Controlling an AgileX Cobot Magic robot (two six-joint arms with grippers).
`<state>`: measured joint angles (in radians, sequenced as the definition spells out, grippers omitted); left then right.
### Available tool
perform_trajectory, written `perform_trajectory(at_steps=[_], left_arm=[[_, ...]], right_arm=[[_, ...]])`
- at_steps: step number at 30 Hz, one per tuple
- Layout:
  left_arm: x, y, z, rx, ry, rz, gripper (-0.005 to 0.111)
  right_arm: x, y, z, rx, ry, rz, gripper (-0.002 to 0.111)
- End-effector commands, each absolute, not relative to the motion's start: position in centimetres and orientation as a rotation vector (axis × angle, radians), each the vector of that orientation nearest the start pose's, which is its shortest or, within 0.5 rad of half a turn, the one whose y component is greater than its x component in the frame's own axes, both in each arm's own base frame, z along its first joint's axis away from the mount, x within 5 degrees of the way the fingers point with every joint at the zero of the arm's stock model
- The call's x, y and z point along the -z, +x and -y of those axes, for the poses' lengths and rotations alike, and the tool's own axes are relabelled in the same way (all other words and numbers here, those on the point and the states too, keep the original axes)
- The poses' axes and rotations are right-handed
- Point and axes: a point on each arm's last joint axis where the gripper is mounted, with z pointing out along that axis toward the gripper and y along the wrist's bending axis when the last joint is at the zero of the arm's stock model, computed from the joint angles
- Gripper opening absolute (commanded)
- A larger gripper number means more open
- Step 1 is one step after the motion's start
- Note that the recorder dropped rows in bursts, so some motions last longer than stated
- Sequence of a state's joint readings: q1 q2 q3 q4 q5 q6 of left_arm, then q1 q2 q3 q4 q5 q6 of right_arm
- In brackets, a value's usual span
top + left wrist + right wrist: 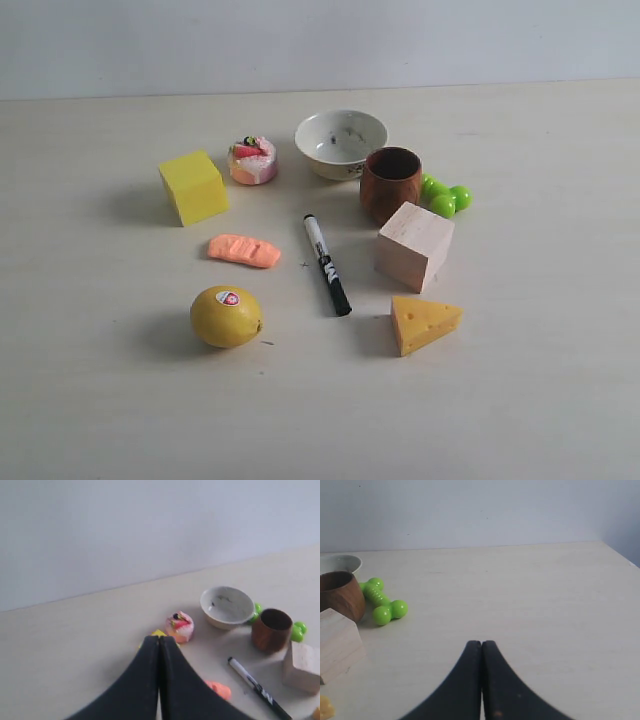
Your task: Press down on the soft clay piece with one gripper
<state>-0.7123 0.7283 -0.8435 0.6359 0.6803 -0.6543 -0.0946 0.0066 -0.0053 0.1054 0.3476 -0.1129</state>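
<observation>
The soft clay piece [244, 250] is a flat salmon-orange lump lying on the table between the yellow cube [193, 187] and the lemon [226, 316]. Neither arm shows in the exterior view. In the left wrist view my left gripper [159, 640] is shut with nothing in it, raised above the table; one end of the clay piece [220, 689] peeks out beside its black fingers, the rest hidden. My right gripper [481, 644] is shut and empty too, over bare table far from the clay.
A black marker [327, 265] lies right of the clay. Behind are a toy cake [252, 160], a white bowl [341, 143], a brown wooden cup [391, 184] and a green toy [445, 196]. A wooden block [414, 246] and a cheese wedge [423, 323] stand at the right.
</observation>
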Motion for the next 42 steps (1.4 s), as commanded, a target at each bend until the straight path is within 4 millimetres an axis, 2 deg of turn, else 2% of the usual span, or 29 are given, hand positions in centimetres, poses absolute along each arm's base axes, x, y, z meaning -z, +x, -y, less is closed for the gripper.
perform_trajectory(at_steps=[1,6,11,16,19,26,36,42], left_arm=[[-37.4,11.2,3.1,0.199,0.043,-1.838,0.0],[-33.0,9.0,0.4,0.212,-0.18,-1.752,0.0],[-29.1,7.0,-0.2,0.223,-0.221,-1.524,0.0],[-27.1,5.6,-0.2,0.195,-0.224,-1.382,0.0],[-26.8,5.1,-0.3,0.184,-0.232,-1.359,0.0],[-26.4,5.1,-0.4,0.263,-0.301,-1.362,0.0],[-20.7,5.5,-0.2,0.114,-0.156,-1.595,0.0],[-19.6,5.6,-0.1,0.125,-0.144,-1.67,0.0]], right_arm=[[-18.3,5.4,0.2,0.05,0.041,-1.815,0.0],[-18.3,5.4,0.2,0.05,0.041,-1.815,0.0],[-18.3,5.4,0.2,0.05,0.041,-1.815,0.0],[-18.3,5.4,0.2,0.05,0.041,-1.815,0.0],[-18.3,5.4,0.2,0.05,0.041,-1.815,0.0],[-18.3,5.4,0.2,0.05,0.041,-1.815,0.0],[-18.3,5.4,0.2,0.05,0.041,-1.815,0.0],[-18.3,5.4,0.2,0.05,0.041,-1.815,0.0]])
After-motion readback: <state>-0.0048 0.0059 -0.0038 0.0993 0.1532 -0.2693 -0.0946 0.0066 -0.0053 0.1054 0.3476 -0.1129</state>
